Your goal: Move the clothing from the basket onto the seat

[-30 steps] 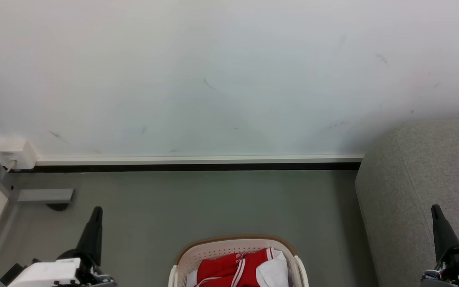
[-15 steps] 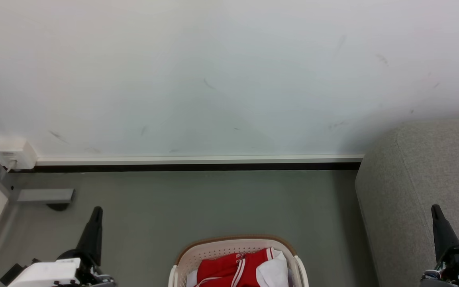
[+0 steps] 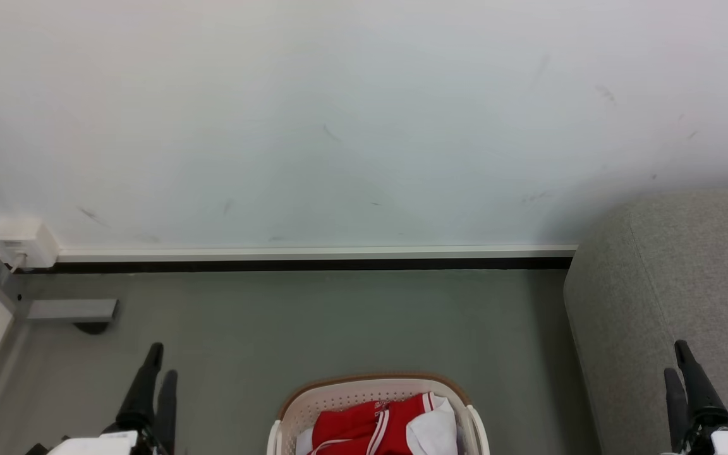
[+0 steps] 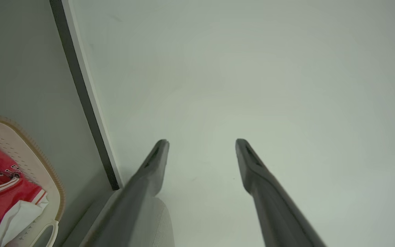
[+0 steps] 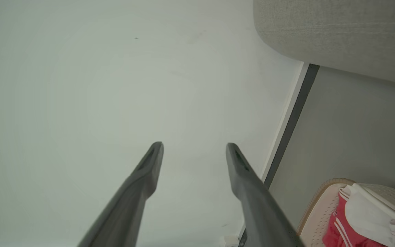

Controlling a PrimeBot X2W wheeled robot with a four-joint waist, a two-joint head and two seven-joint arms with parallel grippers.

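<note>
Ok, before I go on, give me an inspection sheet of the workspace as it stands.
surface: grey floor, with the basket standing on it.
job's things: basket at bottom centre, holding red clothing with white trim and a white piece; seat at right, no clothing on the part in view.
clutter: nothing seen.
pincers: left pincer open, holding nothing; right pincer open, holding nothing; both apart from the basket.
cables: short lead at the white wall box, far left.
surroundings: scuffed white wall, skirting along its foot, grey bar low at left.

Basket cut off below
</note>
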